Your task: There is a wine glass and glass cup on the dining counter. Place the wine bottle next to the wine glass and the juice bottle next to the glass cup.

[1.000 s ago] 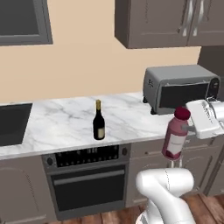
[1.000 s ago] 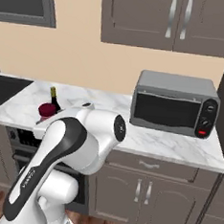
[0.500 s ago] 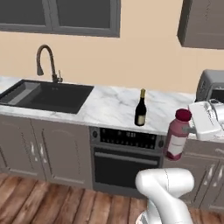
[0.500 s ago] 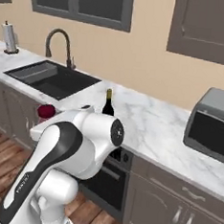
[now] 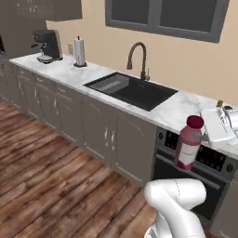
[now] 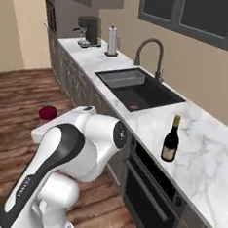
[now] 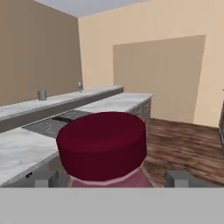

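Claw (image 5: 201, 137) pinching juice bottle (image 5: 188, 143) just below red cap, upright, clear of worktop: carry pose for trip to dining counter (image 7: 52, 106); glass cup (image 7: 42, 95) waits there; wine bottle (image 6: 171, 139) on worktop beside sink (image 6: 137, 88)

Sink (image 5: 132, 90), faucet (image 5: 138, 59), coffee machine (image 5: 46, 45)

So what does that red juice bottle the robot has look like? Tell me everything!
The juice bottle is stout and dark red-purple, with a round red cap and a pale label across its middle. It looks like smooth plastic or glass. It stands upright in the air, off the floor, in front of the oven, held near its neck by the gripper. In the hand view its cap sits between the two finger tips. Nothing else touches it.
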